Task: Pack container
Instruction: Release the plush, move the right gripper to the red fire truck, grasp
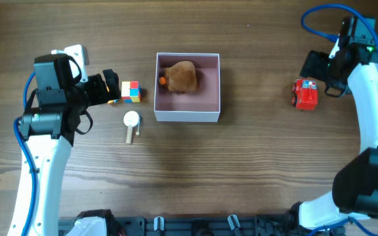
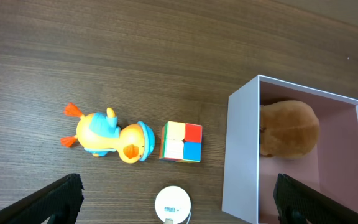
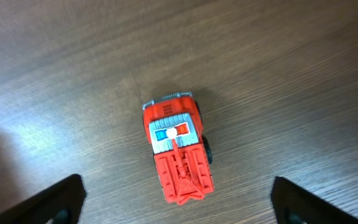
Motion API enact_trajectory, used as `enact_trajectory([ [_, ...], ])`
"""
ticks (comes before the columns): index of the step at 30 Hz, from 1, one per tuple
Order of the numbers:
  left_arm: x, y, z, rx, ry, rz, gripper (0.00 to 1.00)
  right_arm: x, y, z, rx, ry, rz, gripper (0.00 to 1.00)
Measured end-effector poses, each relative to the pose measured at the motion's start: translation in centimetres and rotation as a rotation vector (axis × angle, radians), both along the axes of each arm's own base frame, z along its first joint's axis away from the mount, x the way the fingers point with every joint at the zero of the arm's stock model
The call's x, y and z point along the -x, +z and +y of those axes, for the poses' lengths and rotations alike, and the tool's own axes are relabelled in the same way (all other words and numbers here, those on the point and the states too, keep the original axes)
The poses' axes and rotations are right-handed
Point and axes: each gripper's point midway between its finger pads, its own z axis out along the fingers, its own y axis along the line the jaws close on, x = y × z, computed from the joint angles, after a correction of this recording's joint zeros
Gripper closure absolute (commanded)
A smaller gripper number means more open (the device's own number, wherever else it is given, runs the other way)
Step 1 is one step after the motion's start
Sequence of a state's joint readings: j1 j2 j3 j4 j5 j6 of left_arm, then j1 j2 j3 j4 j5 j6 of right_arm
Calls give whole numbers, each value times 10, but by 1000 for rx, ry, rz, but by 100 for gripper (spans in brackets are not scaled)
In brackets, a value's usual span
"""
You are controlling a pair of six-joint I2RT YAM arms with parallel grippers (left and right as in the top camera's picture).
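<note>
The container is a square white box with a dusty-pink inside at the table's middle; it also shows in the left wrist view. A brown plush toy lies inside it. My left gripper is open and empty, above an orange and blue duck toy, a coloured cube and a white round disc on a stick. My right gripper is open and empty above a red fire truck.
The wooden table carries only these toys. The truck stands far right of the container. The duck, cube and disc are clustered just left of the container. A black rail runs along the front edge.
</note>
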State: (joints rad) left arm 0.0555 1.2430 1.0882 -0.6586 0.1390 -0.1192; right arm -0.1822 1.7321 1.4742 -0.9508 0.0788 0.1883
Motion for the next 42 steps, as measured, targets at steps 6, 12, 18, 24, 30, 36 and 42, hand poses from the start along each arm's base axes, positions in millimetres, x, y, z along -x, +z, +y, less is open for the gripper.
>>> enact_trajectory([
  [6, 0, 0, 0, 0, 0, 0, 0, -1, -35, 1, -9, 40, 95, 20],
  [12, 0, 0, 0, 0, 0, 0, 0, 2, -77, 2, -27, 71, 204, 21],
  [18, 0, 0, 0, 0, 0, 0, 0, 3, -88, 2, -26, 98, 233, 35],
  [24, 0, 0, 0, 0, 0, 0, 0, 3, -91, 2, -20, 123, 235, 54],
  [30, 0, 0, 0, 0, 0, 0, 0, 3, -96, 2, -18, 126, 232, 70],
  [36, 0, 0, 0, 0, 0, 0, 0, 3, -96, 2, -17, 122, 227, 80],
  [42, 0, 0, 0, 0, 0, 0, 0, 6, -92, 7, -27, 113, 232, 80],
])
